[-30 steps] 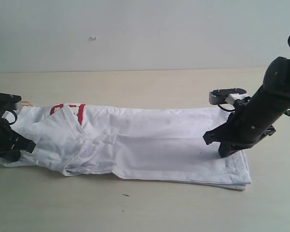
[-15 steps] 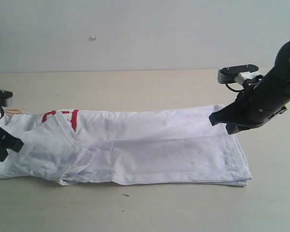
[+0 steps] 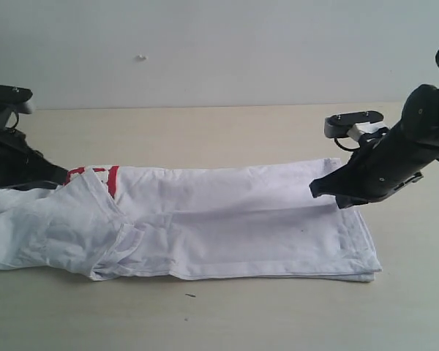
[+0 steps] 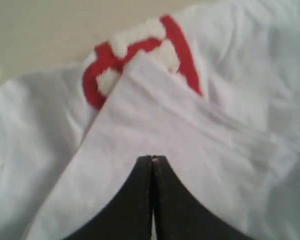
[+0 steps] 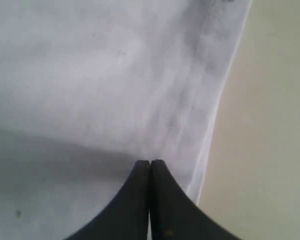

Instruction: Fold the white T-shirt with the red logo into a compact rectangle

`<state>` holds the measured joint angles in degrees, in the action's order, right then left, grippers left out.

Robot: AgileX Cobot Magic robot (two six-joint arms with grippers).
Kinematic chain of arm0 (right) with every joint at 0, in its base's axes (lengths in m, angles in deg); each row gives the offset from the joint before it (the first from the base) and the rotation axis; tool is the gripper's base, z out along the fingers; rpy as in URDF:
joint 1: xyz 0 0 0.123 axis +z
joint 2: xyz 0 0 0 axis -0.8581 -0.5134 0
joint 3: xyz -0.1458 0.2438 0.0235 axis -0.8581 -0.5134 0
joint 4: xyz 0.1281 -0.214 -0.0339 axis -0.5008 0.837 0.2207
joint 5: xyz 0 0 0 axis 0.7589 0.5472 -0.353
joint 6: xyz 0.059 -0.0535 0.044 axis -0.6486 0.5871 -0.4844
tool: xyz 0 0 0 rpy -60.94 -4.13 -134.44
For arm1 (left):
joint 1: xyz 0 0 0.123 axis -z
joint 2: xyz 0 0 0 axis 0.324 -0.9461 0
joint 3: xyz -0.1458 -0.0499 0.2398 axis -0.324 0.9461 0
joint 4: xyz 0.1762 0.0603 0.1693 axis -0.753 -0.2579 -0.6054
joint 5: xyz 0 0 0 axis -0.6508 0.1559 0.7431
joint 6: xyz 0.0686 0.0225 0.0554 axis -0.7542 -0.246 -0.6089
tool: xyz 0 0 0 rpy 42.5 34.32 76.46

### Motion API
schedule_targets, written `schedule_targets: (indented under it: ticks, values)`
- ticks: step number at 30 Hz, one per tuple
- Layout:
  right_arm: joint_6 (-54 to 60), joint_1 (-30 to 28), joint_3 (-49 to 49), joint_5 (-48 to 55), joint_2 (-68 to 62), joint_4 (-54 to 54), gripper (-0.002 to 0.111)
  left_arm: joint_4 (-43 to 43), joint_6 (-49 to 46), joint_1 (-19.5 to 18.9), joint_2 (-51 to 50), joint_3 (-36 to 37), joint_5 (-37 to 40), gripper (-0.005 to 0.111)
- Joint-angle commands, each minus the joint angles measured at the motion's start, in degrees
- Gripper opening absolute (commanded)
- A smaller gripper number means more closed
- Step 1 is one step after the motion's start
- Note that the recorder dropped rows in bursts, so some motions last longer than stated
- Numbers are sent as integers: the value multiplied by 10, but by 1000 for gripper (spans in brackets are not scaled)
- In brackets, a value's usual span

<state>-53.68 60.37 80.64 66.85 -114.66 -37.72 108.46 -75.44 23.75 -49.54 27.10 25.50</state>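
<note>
White T-shirt [image 3: 227,219] lies folded long on bench [image 3: 205,131]; red logo [image 3: 113,180] at left. Left tool [image 4: 151,158], right tool [image 5: 149,162] fully closed; cloth pinch unclear.

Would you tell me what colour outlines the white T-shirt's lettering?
Red, around fuzzy white letters; the left wrist view shows it best.

Logo [image 3: 95,178] at T-shirt's [image 3: 227,219] left end
</note>
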Motion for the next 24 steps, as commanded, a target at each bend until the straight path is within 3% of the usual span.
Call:
schedule_targets:
  ticks: [1,4,12,24]
  values:
    - [6,1,8,-92,-18,-2,0,69,-62,19,-34,-2,-118,0]
    - [6,1,26,-113,-29,-2,0,69,-70,21,-81,-29,-134,0]
    - [7,1,61,-109,-44,0,0,82,-73,21,-178,-125,-49,0]
    - [11,1,61,-81,-44,0,0,87,-72,21,-199,-130,-52,0]
